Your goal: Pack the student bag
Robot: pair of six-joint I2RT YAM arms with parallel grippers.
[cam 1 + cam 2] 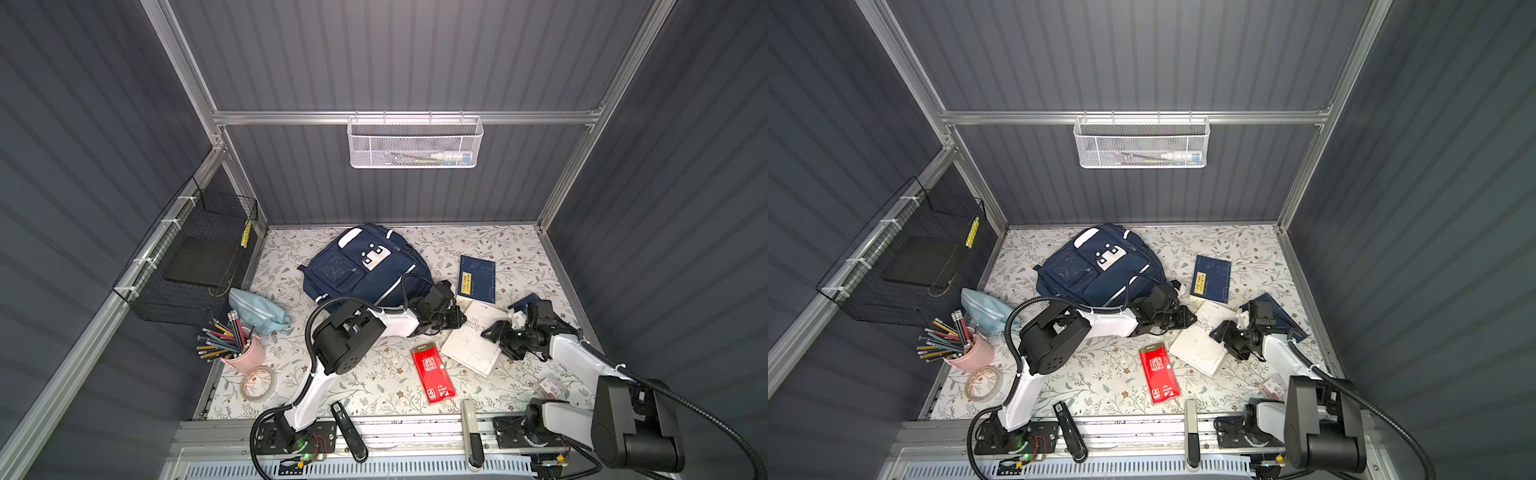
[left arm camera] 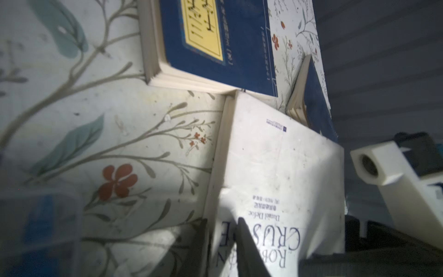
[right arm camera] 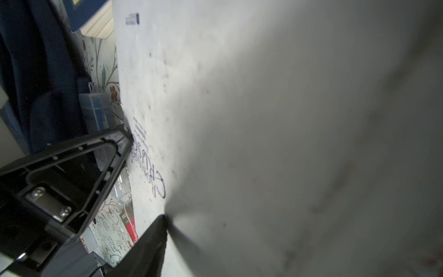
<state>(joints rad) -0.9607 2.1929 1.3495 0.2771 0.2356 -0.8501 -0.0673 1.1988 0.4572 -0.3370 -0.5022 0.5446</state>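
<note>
Left end effector (image 1: pixel 459 322): pinched shut on the far-left edge of the white book (image 1: pixel 473 345), one finger on the cover, one beside the page block. Right end effector (image 1: pixel 496 340): jaws parted, at the same book's right edge, nothing seen held.

Student bag (image 1: pixel 365 266): far centre of the bench (image 1: pixel 374 386), lying front-up, pockets looking zipped, main opening not visible. Progress judged very early: nothing seen inside the bag, all items out on the bench.

Left to pack, by the look of it:
- white book
- blue book with yellow label (image 1: pixel 477 279), touching the white book's far corner
- second blue book (image 1: pixel 524 300), partly under the right arm
- red packet (image 1: pixel 433 374)
- light-blue pouch (image 1: pixel 259 309)
- pink cup of pencils (image 1: pixel 245 353)
- tape roll (image 1: pixel 257 383)

In the way: left arm across the bag's near-right corner; the crowded blue books likely to drag along with any lift; bag probably needing opening first.
</note>
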